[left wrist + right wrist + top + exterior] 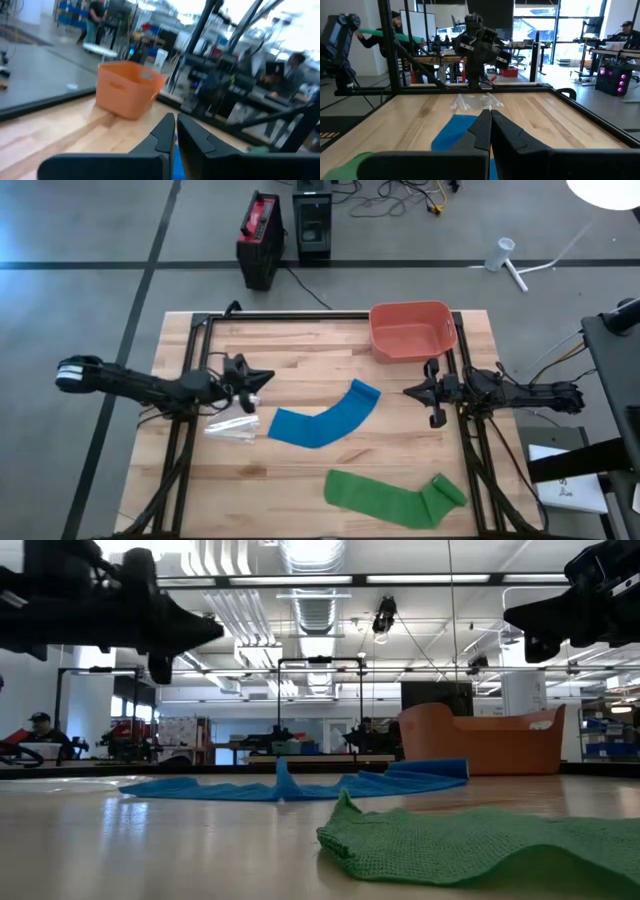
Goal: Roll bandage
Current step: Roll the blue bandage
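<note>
Two bandages lie flat and unrolled on the wooden surface [300, 480]: the blue bandage [327, 416] curves across the middle, and the green bandage [392, 495] stretches along the near edge, bunched at its right end. The left hand [262, 378] hovers above the surface just left of the blue strip, fingers pressed together and holding nothing. The right hand [412, 391] hangs to the strip's right, below the orange bin [412, 330] at the far edge, pinched closed and empty too. A crinkled clear plastic wrapper [233, 426] sits beside the blue bandage's left end. No label or writing is readable on any of it.
</note>
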`<action>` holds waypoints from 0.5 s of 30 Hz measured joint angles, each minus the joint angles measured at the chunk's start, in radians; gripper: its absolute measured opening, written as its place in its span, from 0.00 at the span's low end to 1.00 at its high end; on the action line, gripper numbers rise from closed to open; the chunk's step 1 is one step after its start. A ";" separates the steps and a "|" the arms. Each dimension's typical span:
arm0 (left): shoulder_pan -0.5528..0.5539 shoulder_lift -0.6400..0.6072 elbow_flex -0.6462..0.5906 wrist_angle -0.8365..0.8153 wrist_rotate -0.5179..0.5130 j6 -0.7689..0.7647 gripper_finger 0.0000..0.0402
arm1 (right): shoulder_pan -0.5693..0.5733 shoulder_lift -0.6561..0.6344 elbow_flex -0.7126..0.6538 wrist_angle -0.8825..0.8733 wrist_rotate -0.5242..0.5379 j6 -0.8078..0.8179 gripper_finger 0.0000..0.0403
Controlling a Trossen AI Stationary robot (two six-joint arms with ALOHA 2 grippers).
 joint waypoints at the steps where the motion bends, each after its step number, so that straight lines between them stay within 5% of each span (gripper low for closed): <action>1: 0.000 0.043 0.019 0.002 0.000 0.000 0.03 | 0.000 0.000 0.000 0.000 0.000 0.000 0.00; 15: 0.017 0.612 0.434 -0.131 0.057 0.139 0.06 | 0.000 0.000 0.000 0.000 0.000 0.000 0.00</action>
